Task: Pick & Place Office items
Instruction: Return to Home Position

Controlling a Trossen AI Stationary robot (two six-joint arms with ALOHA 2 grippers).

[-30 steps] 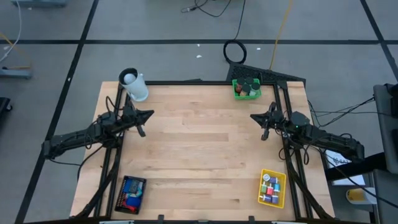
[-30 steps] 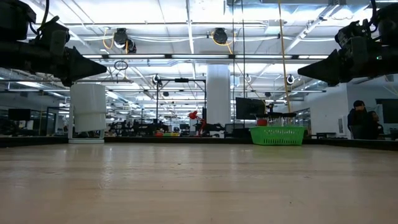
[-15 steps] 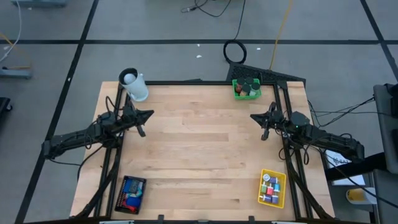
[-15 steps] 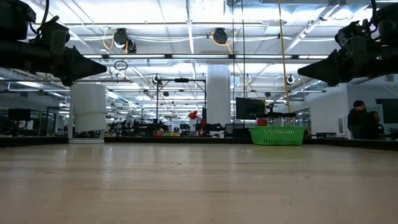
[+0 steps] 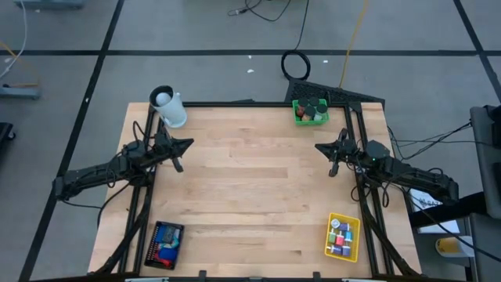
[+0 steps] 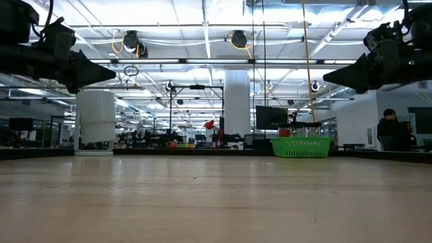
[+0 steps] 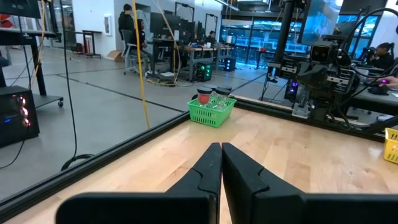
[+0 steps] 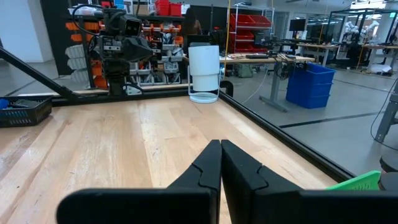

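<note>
The office items (image 5: 341,235) lie sorted in three mesh trays at the table's corners. A yellow tray (image 5: 329,235) sits near right, a green tray (image 5: 297,117) far right, and a black tray (image 5: 152,249) near left. No piece lies loose on the bare boards of the table (image 5: 250,204).

The left gripper (image 7: 218,149) hangs above the left edge and the right gripper (image 8: 218,144) above the right edge. Both are well off the wood, and each pair of fingers is pressed together on nothing.

Little looks risky now. The likeliest trouble is an arm link swinging low near its own side. The right arm could nudge the yellow or green tray, or the left could clip the white cup (image 5: 168,107) at the far left corner. The trays look like light plastic lattice, and on such smooth planks they would probably slide or tip rather than resist.

The items are small things of mixed shapes, some round, in red, blue, white and dark tones, heaped loosely, so a jolt could spill them. The cup is a plain smooth cylinder, upright in the low view. The fingers are dark, matte and angular, and taper to a narrow point.
</note>
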